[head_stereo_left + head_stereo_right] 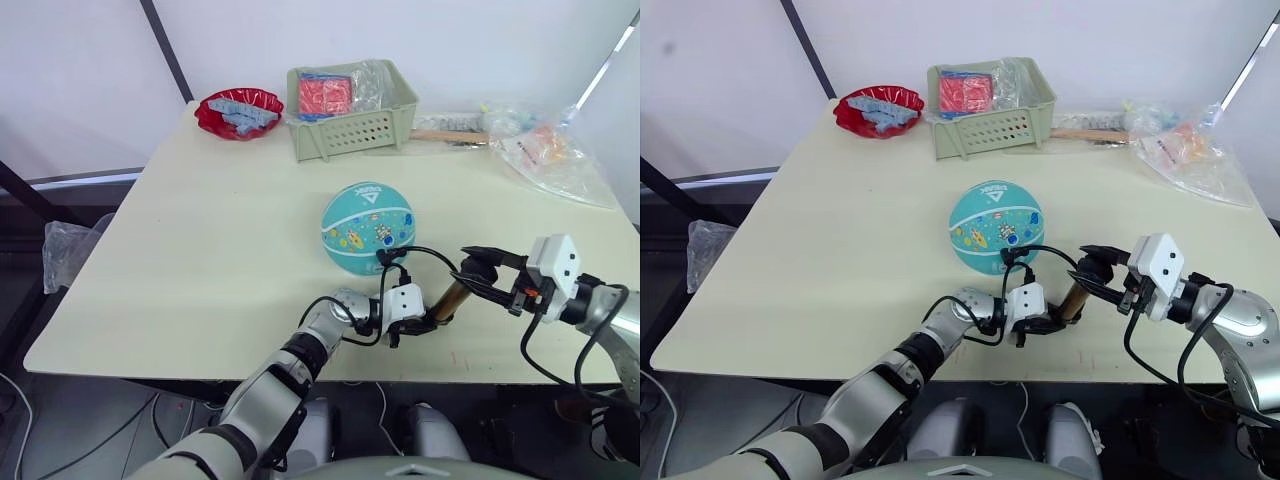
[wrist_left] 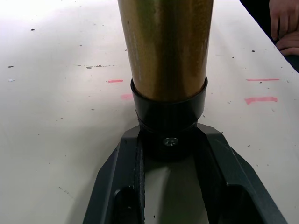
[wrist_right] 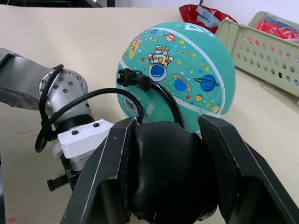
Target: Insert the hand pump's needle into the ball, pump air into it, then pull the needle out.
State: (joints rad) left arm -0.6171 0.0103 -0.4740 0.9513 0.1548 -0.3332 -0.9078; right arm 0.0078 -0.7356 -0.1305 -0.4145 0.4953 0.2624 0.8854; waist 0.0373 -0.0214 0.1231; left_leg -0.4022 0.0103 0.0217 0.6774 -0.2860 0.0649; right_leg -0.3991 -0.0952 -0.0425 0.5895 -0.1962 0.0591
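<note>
On the desk [image 1: 200, 230], the needle [image 3: 133, 78] sat in the ball [image 1: 367, 227]. The left claw [image 1: 412, 325] gripped the pump [image 1: 452, 298] foot; the right claw [image 1: 478, 272] clasped its handle. Pumping and withdrawal seemingly remained.

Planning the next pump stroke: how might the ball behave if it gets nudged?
The ball is round and sits free on the table, so it would likely roll. It is probably light. The black hose, plugged into it, may tug it slightly.
</note>
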